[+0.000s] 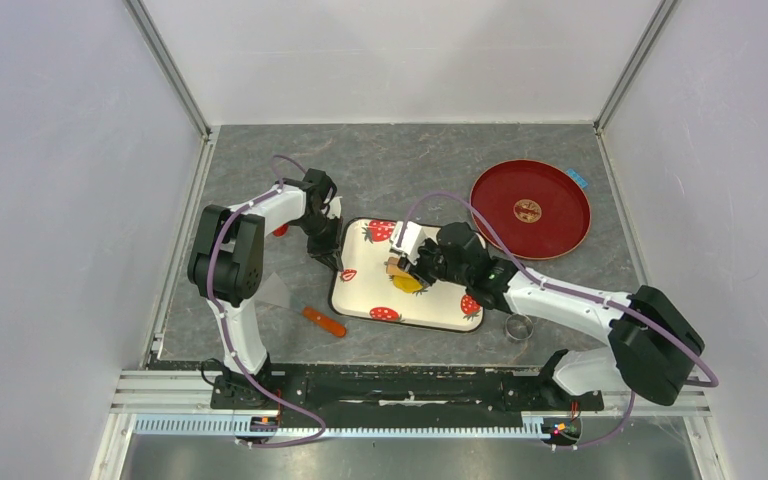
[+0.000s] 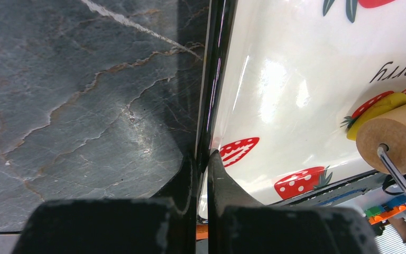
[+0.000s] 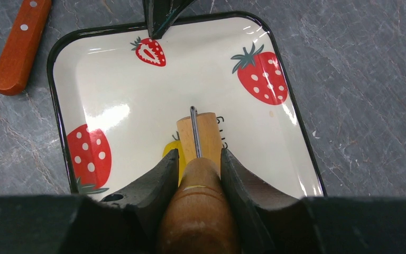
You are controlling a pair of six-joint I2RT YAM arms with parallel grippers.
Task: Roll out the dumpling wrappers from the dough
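The yellow dough [image 1: 407, 283] lies as a small patch in the middle of the white strawberry tray [image 1: 360, 285], mostly hidden under the roller. My right gripper [image 1: 423, 268] is shut on the brown handle of the tan wooden roller [image 3: 203, 132], whose barrel rests on the dough [image 3: 172, 154]. My left gripper [image 1: 338, 262] is shut on the tray's black left rim [image 2: 211, 79]. In the left wrist view the roller's end [image 2: 391, 138] sits over the dough [image 2: 383, 105]. No separate round dumpling wrapper shows.
A red round plate [image 1: 530, 208] lies at the back right. A small metal ring cutter [image 1: 519, 326] stands just right of the tray's near corner. An orange-handled knife [image 1: 324, 321] lies left of the tray, and its handle shows in the right wrist view [image 3: 21, 45].
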